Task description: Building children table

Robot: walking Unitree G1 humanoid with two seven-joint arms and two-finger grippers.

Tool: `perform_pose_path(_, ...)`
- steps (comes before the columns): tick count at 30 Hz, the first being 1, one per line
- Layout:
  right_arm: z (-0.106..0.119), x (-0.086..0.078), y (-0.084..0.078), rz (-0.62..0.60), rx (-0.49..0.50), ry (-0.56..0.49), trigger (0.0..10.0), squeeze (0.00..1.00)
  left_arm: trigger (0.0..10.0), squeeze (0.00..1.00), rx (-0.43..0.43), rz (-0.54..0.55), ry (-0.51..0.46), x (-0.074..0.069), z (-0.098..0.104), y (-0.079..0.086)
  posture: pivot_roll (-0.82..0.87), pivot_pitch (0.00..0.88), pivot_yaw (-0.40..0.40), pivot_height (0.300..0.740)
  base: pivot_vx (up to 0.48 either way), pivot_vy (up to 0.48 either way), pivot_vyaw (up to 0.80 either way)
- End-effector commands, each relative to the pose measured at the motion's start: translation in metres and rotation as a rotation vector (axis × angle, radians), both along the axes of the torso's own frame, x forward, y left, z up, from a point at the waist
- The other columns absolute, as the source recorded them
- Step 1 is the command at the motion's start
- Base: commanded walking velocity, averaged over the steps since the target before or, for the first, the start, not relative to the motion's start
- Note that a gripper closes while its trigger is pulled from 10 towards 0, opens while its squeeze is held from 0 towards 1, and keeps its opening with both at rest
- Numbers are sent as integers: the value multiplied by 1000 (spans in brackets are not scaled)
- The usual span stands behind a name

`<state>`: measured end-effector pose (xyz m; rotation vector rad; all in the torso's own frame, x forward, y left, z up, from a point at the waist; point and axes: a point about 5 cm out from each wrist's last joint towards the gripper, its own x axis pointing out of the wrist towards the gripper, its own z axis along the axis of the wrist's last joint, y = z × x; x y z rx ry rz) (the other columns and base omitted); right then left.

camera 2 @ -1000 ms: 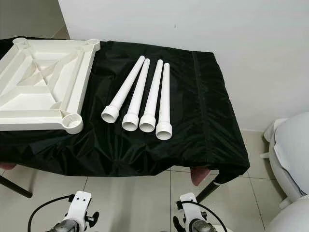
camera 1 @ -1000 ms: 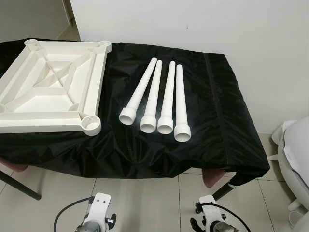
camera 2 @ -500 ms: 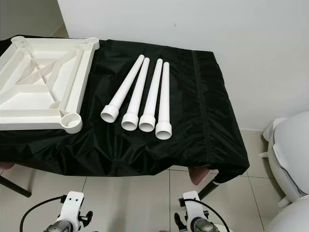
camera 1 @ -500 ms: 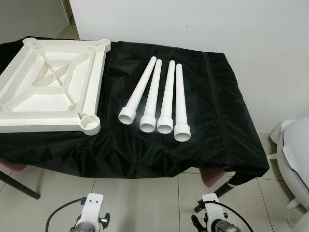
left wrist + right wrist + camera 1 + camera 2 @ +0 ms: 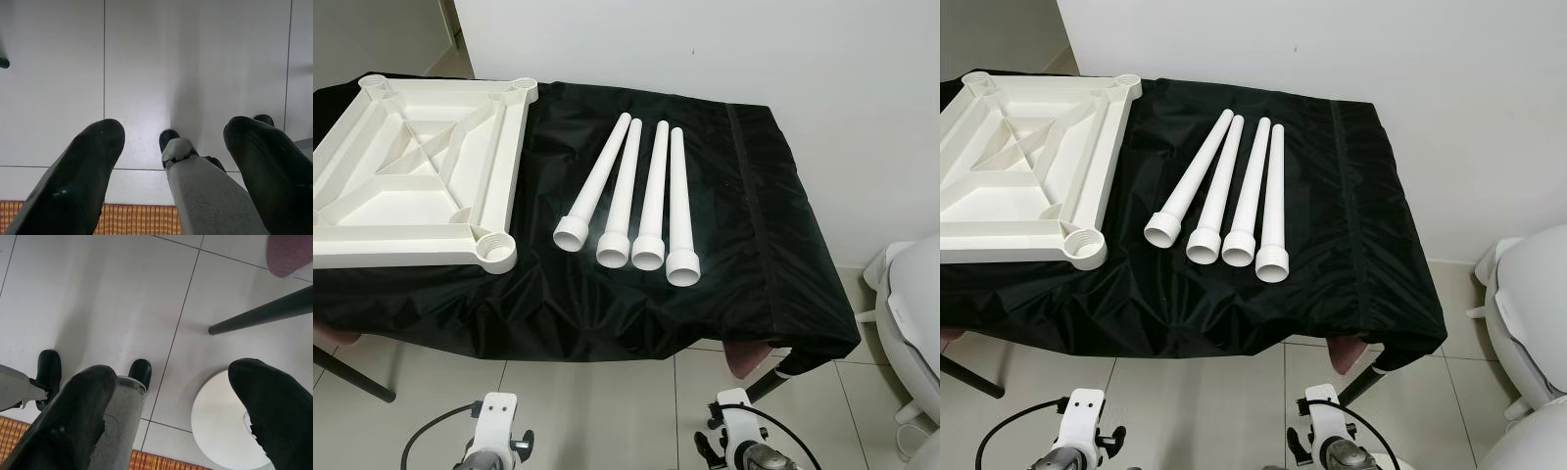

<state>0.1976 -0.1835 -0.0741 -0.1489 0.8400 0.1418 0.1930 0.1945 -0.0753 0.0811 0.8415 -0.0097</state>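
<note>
On black cloth [image 5: 734,235], four tapered white plastic legs [image 5: 641,201] beside ribbed tabletop [image 5: 411,176]; both claws wide.

Table [image 5: 803,323]: draped in a black cloth that hangs over its near and right edges; dark legs show below it, on a pale tiled floor [image 5: 597,411].
Tabletop [image 5: 421,166]: white, square, lying upside down on the left part of the cloth, ribs and round corner sockets facing up.
Legs [image 5: 641,196]: four white tubes lying side by side on the cloth, right of the tabletop and apart from it; wide threaded ends toward the near edge, narrow ends toward the wall.
Right part of cloth: bare.
</note>
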Motion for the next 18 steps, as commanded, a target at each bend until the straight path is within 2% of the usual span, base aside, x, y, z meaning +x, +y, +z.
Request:
perform_pose_path(1, -4, -7, -1, 0, -9, 21, 10000, 0, 10000, 0, 0, 6, 12, -4, -2, -1, -79, 35, -7, 740, 0, 0, 0)
perform_pose_path(9, -5, -10, -4, 18, -26, 31, 10000, 0, 10000, 0, 1, 10, 18, -6, -3, 1, -84, 18, -7, 740, 0, 0, 0)
perform_pose_path(18, -5, -11, -6, 23, -39, 36, 10000, 0, 10000, 0, 5, 26, 20, -8, -3, 4, -83, 6, -15, 740, 0, 403, 0)
